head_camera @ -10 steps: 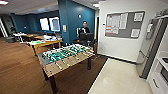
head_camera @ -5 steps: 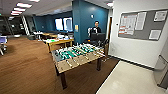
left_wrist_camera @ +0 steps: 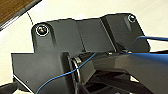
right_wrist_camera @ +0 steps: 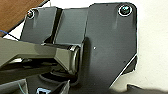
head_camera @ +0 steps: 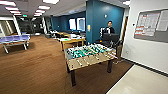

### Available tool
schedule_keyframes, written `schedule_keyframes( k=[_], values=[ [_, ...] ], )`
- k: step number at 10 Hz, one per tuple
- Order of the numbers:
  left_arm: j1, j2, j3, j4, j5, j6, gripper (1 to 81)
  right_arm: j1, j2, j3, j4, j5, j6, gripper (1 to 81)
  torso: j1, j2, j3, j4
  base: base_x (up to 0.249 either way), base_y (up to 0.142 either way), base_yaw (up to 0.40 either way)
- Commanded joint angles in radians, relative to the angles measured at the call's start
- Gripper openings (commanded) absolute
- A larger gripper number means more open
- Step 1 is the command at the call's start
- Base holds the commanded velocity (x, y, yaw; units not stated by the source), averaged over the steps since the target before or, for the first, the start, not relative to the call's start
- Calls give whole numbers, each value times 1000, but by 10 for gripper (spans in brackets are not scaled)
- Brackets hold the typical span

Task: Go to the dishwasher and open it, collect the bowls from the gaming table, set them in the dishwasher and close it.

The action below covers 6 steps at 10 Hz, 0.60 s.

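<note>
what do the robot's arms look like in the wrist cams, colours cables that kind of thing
In the left wrist view, a wide dark grey plate carries round shiny fittings at its corners, and a thin blue cable loops across the grey jointed bar. In the right wrist view, there is a similar dark plate with round corner fittings, a lighter grey angular bar ending in a round joint, and a short run of blue cable at the edge.

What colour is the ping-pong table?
Blue, the ping-pong table at far left in the head view.
</note>
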Motion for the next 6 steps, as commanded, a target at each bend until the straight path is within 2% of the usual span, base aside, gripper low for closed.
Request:
schedule_keyframes(
  k=[1,6],
  values=[
    [-42,-2,-6,9,40,1,811,45,4,1,-11,-53,-5,811,0,0,0,0,0,0,352],
    [-44,-2,-6,9,40,1,811,43,4,2,-11,-53,-5,811,-1,0,0,0,0,0,352]
  ],
)
